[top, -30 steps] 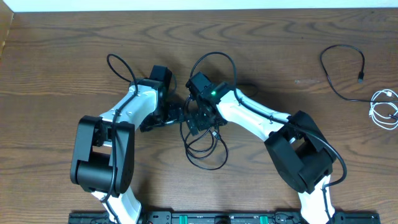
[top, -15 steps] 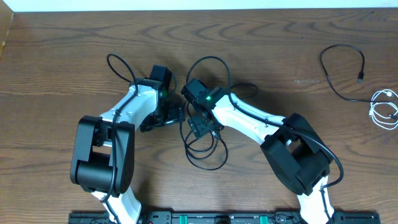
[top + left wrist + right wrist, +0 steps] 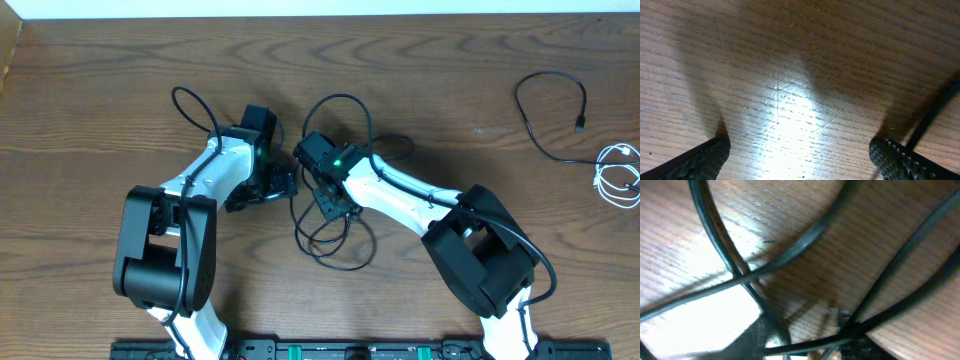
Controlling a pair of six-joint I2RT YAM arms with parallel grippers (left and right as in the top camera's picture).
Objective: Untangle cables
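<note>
Tangle of black cables at the centre of the table. Right gripper sits among the loops, its grip unclear; left gripper, at nine o'clock, gapes wide. Pinching two strands together risks tightening the knot.

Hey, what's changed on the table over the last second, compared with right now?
The right gripper slid slightly toward the robot's base over the tangled black cables, whose loops shifted a little to the right. Whether it grabbed one is unclear. The left gripper stayed open and in place. The loose black cable and white cable at the far right did not move.
</note>
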